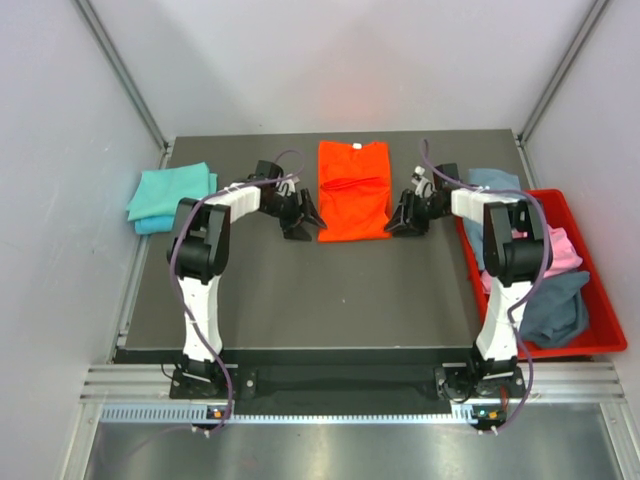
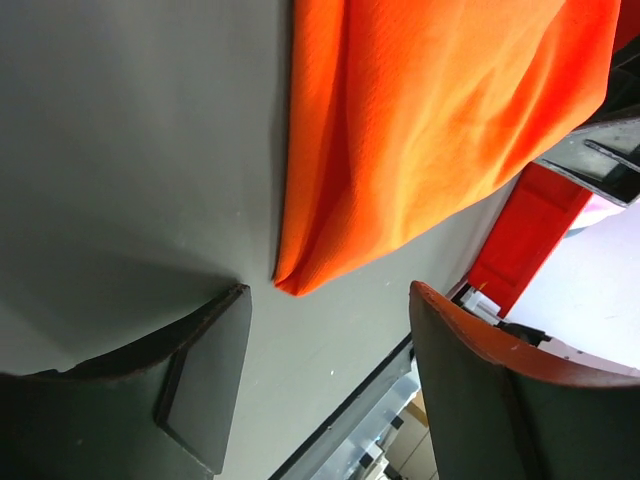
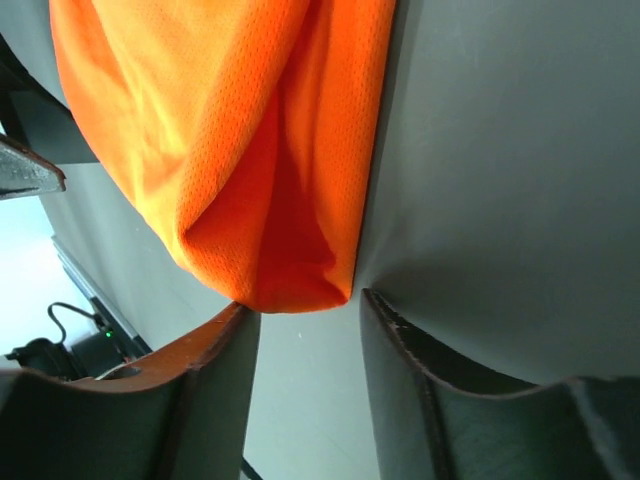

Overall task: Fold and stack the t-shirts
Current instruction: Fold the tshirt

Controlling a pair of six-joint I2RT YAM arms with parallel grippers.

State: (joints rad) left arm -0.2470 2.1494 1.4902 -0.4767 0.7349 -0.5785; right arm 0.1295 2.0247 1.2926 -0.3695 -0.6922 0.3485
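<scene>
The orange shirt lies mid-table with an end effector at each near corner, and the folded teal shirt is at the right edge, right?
No. The top external view shows the teal shirt at the left edge. The orange shirt does lie mid-table, the left end effector and right end effector at its near corners.

The dark table [image 1: 300, 290] bears an orange t-shirt [image 1: 353, 190], teal shirts [image 1: 170, 195] at left, red bin [image 1: 585, 345] at right.

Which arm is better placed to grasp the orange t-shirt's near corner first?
Right. The orange t-shirt has a corner between the fingertips of the right hand; the left hand is open, its corner slightly beyond.
</scene>
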